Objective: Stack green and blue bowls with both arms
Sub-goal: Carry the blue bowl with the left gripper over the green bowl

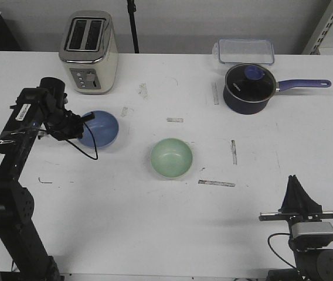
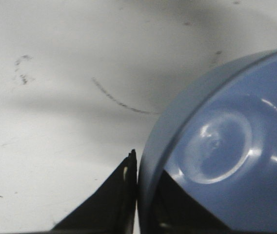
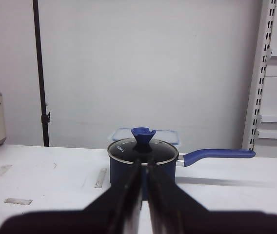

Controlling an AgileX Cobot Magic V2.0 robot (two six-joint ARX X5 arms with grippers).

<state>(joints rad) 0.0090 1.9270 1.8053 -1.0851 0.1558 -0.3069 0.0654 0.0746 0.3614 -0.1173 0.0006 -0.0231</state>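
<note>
White tabletop (image 1: 155,234), scuffed and marked with short strips of tape, carries everything here: a cream toaster (image 1: 89,52) at the back left, a dark saucepan (image 1: 247,89) with a glass lid and purple handle at the back right, and a clear lidded container (image 1: 244,51) behind it. Both bowls sit upright and apart in the middle ground. Nearer the left arm lies the blue bowl (image 1: 99,129); the green bowl (image 1: 171,157) rests toward the centre, untouched.

At the blue bowl's near-left edge is the left gripper (image 1: 80,129). From the left wrist view its jaws straddle the rim (image 2: 146,161), one finger outside the wall and one inside; they look closed on it, though how tight the grip is cannot be told. The bowl appears just off the table, being lifted.

Parked at the front right edge, the right gripper (image 1: 295,196) points toward the saucepan, its jaws drawn nearly together on nothing, with only a thin slit between them.

These bowls look glossy, stiff and light, probably slick under the pads, so a rim pinch is the sensible hold. Held from one side, the bowl is likely to tilt, and it should go down gently into the green one
</note>
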